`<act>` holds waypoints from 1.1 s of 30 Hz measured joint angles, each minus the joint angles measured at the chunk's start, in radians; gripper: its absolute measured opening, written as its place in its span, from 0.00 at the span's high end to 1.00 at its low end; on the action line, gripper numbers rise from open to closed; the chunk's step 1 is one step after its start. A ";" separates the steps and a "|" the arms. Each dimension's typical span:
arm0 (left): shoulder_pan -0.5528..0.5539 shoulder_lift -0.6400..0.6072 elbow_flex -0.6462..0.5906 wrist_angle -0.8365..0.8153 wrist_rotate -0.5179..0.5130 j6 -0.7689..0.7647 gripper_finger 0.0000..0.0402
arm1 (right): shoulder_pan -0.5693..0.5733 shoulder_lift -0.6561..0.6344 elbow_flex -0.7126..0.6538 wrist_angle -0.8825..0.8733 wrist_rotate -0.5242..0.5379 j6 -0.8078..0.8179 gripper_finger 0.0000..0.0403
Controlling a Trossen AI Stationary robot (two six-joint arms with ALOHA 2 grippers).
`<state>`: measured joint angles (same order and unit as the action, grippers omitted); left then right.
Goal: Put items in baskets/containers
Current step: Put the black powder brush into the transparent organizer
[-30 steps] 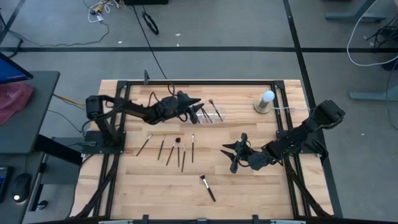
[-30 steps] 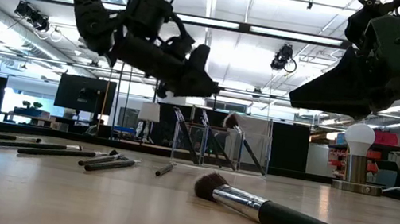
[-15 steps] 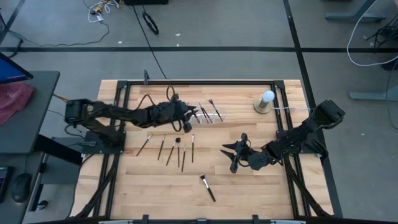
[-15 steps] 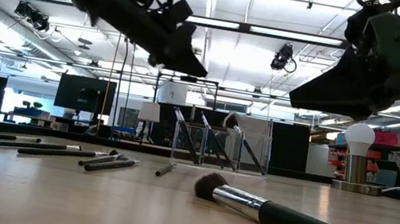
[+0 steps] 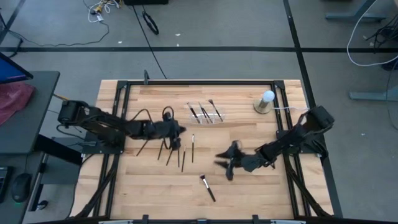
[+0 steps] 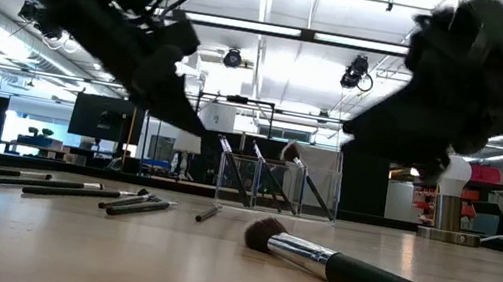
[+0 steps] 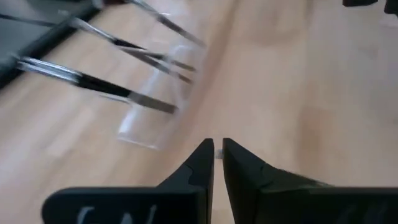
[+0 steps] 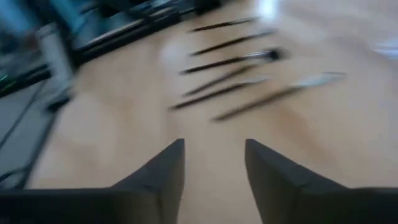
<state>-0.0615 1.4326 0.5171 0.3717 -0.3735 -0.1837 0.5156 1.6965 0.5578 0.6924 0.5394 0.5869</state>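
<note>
The clear organiser tray sits toward the table's far edge. Three thin brushes lean in it, and in the low view their ends stick above the tray's rim. Several dark brushes lie flat in a loose row left of centre, and they show in the low view too. One larger brush lies alone near the near edge. My left gripper hovers shut just above the right end of the row, with the tray beyond it. My right gripper is open and hangs over bare wood, facing the row.
A white ball on a tan round base stands at the far right, also seen in the low view. A black frame borders the table. Bare wood lies between the row of brushes and my right gripper.
My left gripper has drawn back from over the tray toward the near-left and come lower, ending above the loose row of brushes. My right gripper has shifted a little toward the table's left and near edge. The brushes and tray have stayed where they were.
</note>
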 joint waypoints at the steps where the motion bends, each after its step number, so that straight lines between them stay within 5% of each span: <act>1: -0.018 0.000 -0.011 0.025 0.000 -0.017 0.91 | 0.000 0.027 0.041 -0.009 -0.045 -0.031 0.54; 7: -0.113 0.000 -0.070 0.239 -0.003 -0.041 0.91 | 0.000 0.154 0.321 -0.386 -0.130 -0.063 0.38; 12: -0.159 0.000 -0.075 0.273 -0.027 -0.040 0.91 | 0.009 0.247 0.502 -0.669 -0.136 0.049 0.34; 22: -0.261 0.000 -0.076 0.264 -0.026 -0.039 0.91 | 0.087 0.373 0.755 -1.014 -0.139 0.240 0.43; 33: -0.334 0.000 -0.076 0.253 -0.027 -0.027 0.91 | 0.150 0.480 0.784 -0.968 -0.019 0.320 0.59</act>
<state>-0.3959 1.4326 0.4416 0.6251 -0.4001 -0.2104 0.6655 2.1765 1.3415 -0.2752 0.5200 0.9073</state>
